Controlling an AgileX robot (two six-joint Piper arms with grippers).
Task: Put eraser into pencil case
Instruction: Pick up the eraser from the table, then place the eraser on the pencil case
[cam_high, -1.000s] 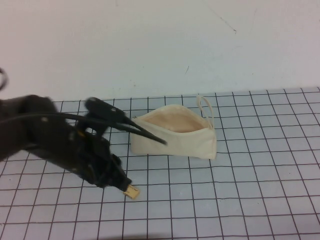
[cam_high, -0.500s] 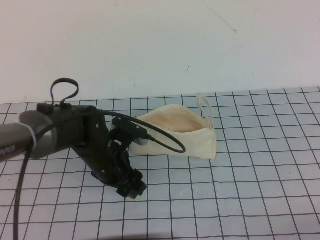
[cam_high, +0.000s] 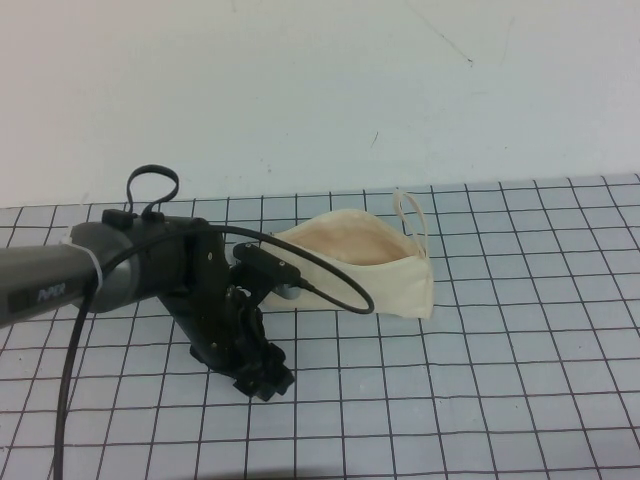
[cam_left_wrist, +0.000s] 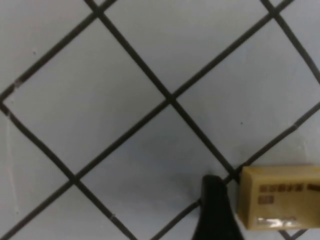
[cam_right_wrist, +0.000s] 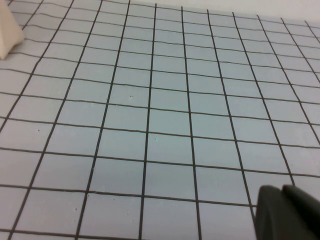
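Reaching down to the gridded surface (cam_high: 520, 330), the left pincer (cam_high: 262, 380) sits just in front of the pencil case (cam_high: 350, 275), which lies open-mouthed. The eraser (cam_left_wrist: 280, 196) rests on the surface beside one dark fingertip (cam_left_wrist: 216, 210); whether it is gripped I cannot tell. The right pincer (cam_right_wrist: 287, 212) shows only as a dark edge, apparently parked.

Tan eraser (cam_left_wrist: 277, 196), cream pencil case (cam_high: 350, 278), black-gridded grey mat (cam_high: 500, 380).

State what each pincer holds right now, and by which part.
Cannot be told for the left pincer: low on the grid mat, one finger beside the eraser, grip unconfirmed. The right pincer shows only as a tip above the mat, nothing visibly held.
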